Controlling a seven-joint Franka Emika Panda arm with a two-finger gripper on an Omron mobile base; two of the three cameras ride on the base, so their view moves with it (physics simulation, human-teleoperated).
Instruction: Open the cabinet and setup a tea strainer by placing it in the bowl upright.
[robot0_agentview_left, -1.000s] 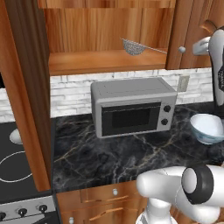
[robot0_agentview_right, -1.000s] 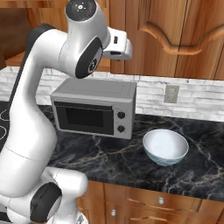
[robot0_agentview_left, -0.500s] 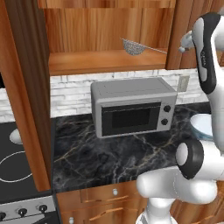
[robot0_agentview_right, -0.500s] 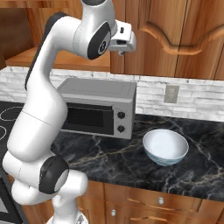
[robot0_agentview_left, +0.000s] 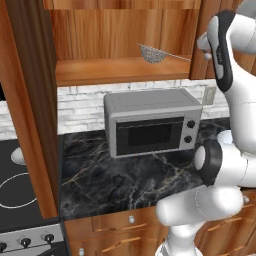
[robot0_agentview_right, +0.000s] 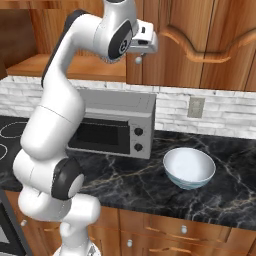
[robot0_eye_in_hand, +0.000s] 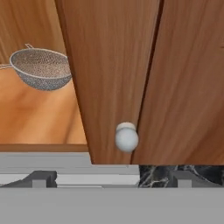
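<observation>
So over the last second the arm swings up and across: it was off at the right edge of the left base view, and now the gripper (robot0_agentview_right: 145, 44) sits high in front of the closed right door of the cabinet (robot0_agentview_right: 210, 45), fingers spread fully wide and holding nothing.

The left door (robot0_agentview_left: 27, 100) is already swung open, and the tea strainer (robot0_agentview_left: 152, 53) sits on the shelf (robot0_agentview_left: 120, 70) inside, near its right end, just beside that closed door's edge. The bowl (robot0_agentview_right: 189, 167) is down on the dark marble counter (robot0_agentview_left: 110, 180), right of the microwave (robot0_agentview_left: 150, 125).

What worries me: in the hand view the silver knob (robot0_eye_in_hand: 127, 138) is dead ahead and the strainer is off to one side, partly tucked behind the door edge. If the hand goes straight in, I reckon it bumps the door or knob. It's also a thin mesh thing, so a sloppy pinch could tip it or shove it deeper.
</observation>
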